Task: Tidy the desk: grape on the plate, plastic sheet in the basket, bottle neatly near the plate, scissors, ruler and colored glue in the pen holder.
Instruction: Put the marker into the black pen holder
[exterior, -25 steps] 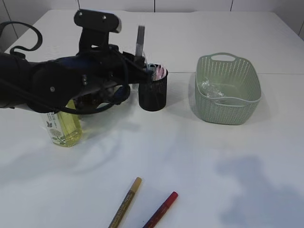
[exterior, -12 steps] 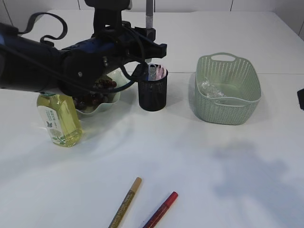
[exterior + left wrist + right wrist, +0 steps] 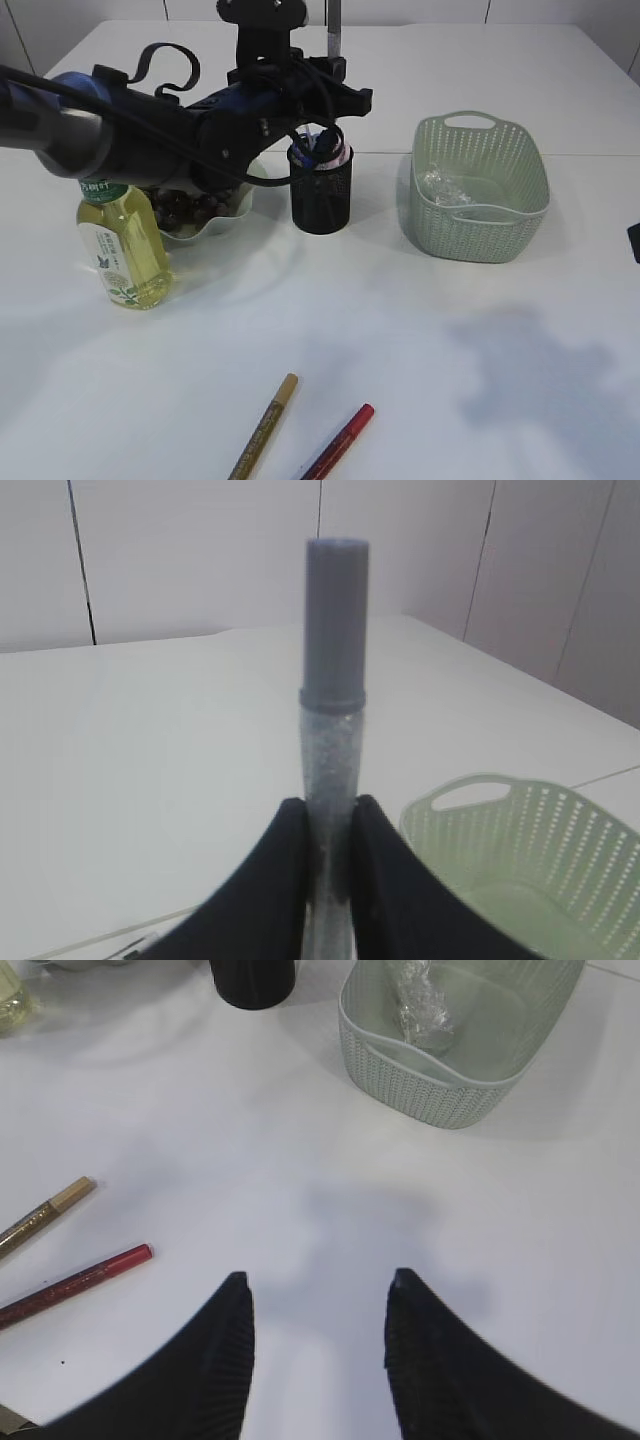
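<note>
While the left claw (image 3: 328, 865) pinches a glitter-filled glue stick with a grey cap (image 3: 335, 680), we see that stick held upright above the black mesh pen holder (image 3: 321, 190), its lower end hidden behind the arm. We note pink and blue items already standing in the pen holder; we cannot identify them from the exterior view. We find the right claw (image 3: 318, 1305) spread, with nothing between its two black fingers (image 3: 222, 1345), hovering over bare white desk (image 3: 420, 330).

We locate the remaining task items as follows:

- Dark grapes (image 3: 190, 207) lie on the pale green scalloped plate (image 3: 232, 217), left of the pen holder.
- The clear bottle of yellow liquid with a green cap (image 3: 122, 243) stands upright, just in front of the plate's left side.
- The crumpled transparent plastic sheet (image 3: 420, 1002) lies inside the pale green perforated basket (image 3: 480, 187), right of the pen holder.
- A gold glue pen (image 3: 264, 426) and a red glue pen (image 3: 338, 441) lie side by side on the desk near the front edge, well apart from the pen holder.
</note>
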